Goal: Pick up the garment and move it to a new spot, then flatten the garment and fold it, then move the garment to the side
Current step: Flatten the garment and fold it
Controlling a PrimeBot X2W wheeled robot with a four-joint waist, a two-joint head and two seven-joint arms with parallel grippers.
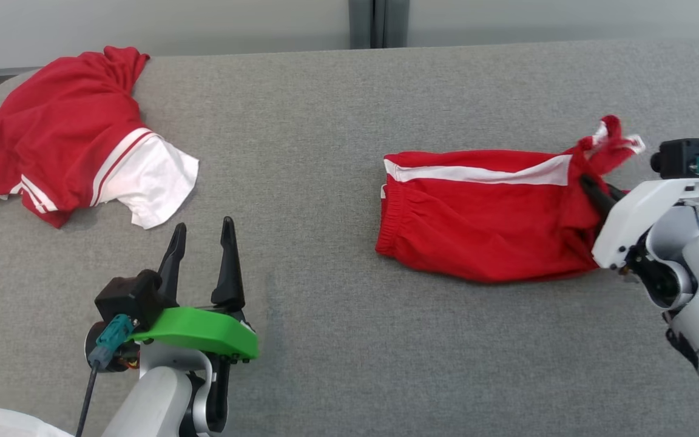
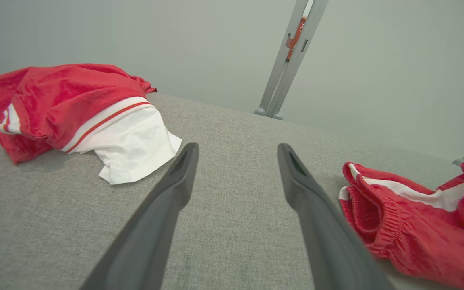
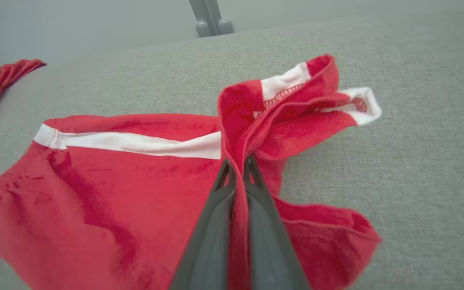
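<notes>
The garment point(image 1: 483, 224) is a pair of red shorts with a white side stripe, lying crumpled on the right half of the grey table. My right gripper point(image 1: 586, 182) is shut on a fold of red cloth at its right end, where the fabric bunches up. In the right wrist view the two fingers point(image 3: 238, 165) pinch that fold of the shorts point(image 3: 95, 181) tightly. My left gripper point(image 1: 204, 227) hovers open over bare table at the lower left, well apart from the shorts. Between its spread fingers point(image 2: 236, 149) is only table, with the shorts point(image 2: 417, 225) off to the right.
A second red and white garment point(image 1: 64, 133) lies heaped at the table's far left corner, also seen from the left wrist point(image 2: 67, 92). The grey fabric table point(image 1: 325, 121) ends at a pale wall with a metal post point(image 1: 377, 24). A white object point(image 1: 10, 425) sits at the lower left edge.
</notes>
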